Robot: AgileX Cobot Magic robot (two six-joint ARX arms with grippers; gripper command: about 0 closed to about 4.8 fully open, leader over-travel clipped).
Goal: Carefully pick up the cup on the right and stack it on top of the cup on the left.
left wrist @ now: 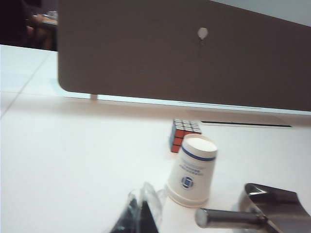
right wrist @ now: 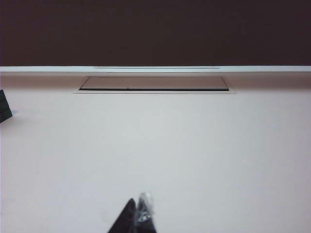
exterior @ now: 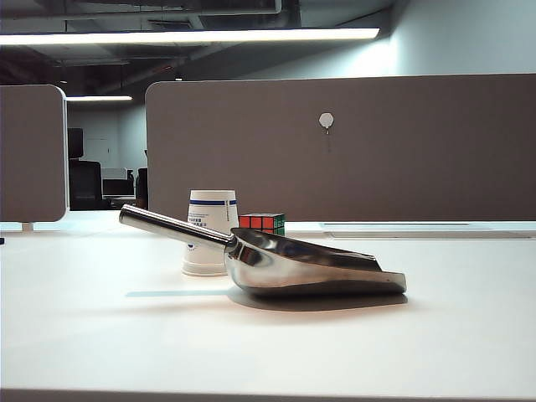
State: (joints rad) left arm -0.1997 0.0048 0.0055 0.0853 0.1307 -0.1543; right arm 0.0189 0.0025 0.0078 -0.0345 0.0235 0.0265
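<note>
Only one cup [exterior: 208,233] shows: a white paper cup with a blue band, standing upside down on the white table behind the scoop's handle. Whether it is a single cup or a stack I cannot tell. In the left wrist view the same cup [left wrist: 192,172] stands just beyond my left gripper [left wrist: 141,206], which is shut with nothing between its tips and does not touch the cup. My right gripper [right wrist: 137,209] is shut and empty over bare table, with no cup in its view. Neither gripper appears in the exterior view.
A steel scoop [exterior: 310,264] lies in front of the cup, its handle [left wrist: 228,218] crossing close to the cup's rim. A Rubik's cube [exterior: 262,223] sits behind the cup. A brown partition [exterior: 352,142] closes the table's far edge, with a cable slot [right wrist: 153,83] before it.
</note>
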